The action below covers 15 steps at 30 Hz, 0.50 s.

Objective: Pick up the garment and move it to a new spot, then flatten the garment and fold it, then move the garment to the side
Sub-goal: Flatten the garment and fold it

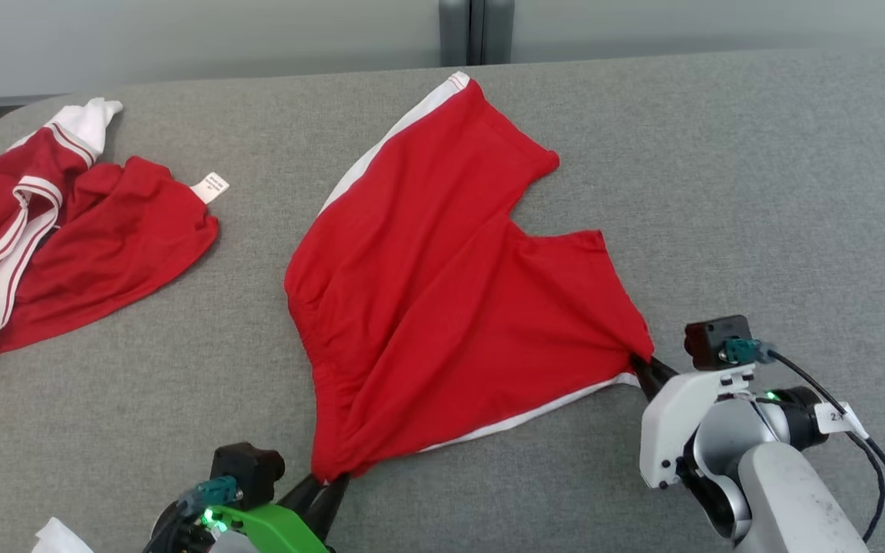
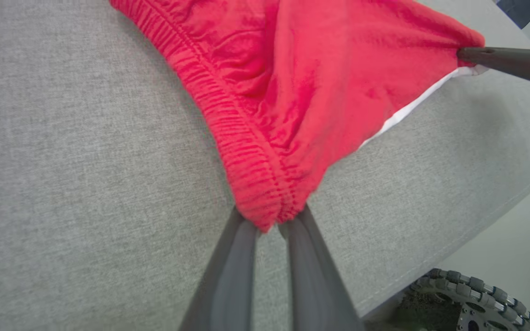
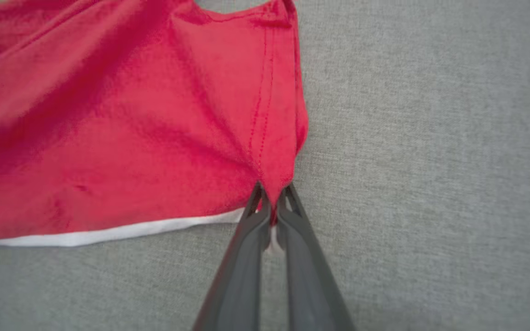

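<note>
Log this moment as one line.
left end effector: shut on red shorts waistband | right end effector: shut on leg hem | surface: grey table

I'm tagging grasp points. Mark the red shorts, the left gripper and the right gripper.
red shorts (image 1: 442,292): head view, middle of the spread fabric.
left gripper (image 2: 270,217): left wrist view, between fingertips pinching the elastic waistband.
right gripper (image 3: 273,192): right wrist view, between fingertips pinching a leg hem corner.

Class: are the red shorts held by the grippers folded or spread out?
Spread out: the red shorts lie open, both legs apart, left gripper and right gripper pinching separate corners.
</note>
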Motion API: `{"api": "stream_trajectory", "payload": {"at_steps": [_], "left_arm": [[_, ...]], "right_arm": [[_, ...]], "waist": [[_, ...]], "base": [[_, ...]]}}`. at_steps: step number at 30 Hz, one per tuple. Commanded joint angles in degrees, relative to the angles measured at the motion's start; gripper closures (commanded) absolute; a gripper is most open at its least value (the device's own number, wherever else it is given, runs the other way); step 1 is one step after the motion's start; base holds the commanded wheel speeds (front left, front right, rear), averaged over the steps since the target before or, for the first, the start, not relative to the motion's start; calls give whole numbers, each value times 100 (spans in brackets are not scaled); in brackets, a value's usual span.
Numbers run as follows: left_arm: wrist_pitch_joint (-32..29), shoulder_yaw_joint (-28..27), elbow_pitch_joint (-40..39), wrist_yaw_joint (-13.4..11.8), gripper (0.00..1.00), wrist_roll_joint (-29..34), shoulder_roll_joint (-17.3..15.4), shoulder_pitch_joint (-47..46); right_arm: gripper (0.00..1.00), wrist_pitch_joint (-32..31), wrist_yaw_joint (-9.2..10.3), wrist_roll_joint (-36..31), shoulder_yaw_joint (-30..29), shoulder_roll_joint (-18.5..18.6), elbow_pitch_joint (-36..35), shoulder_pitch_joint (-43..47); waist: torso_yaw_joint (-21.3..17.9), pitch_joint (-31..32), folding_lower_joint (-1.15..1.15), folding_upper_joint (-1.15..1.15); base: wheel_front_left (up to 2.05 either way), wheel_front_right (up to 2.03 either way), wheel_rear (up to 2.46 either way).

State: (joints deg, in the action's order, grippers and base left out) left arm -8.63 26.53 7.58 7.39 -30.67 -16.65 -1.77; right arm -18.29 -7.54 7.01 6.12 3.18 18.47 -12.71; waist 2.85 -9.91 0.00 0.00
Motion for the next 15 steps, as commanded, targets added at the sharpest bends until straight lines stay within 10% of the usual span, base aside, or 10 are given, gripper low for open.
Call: {"api": "stream_trajectory", "payload": {"at_steps": [1, 15], "left_arm": [[-54, 39, -154, 17, 100, -93, -76, 152], [-682, -23, -2048, -205, 100, -1054, -587, 1667]], "right_arm": [[100, 27, 10, 191, -62, 9, -172, 188], [100, -888, 10, 1639, -796, 255, -3048, 2481]], "waist": [[-55, 257, 0, 0], [-274, 938, 0, 0]], "base": [[0, 0, 0], [0, 0, 0]]}}
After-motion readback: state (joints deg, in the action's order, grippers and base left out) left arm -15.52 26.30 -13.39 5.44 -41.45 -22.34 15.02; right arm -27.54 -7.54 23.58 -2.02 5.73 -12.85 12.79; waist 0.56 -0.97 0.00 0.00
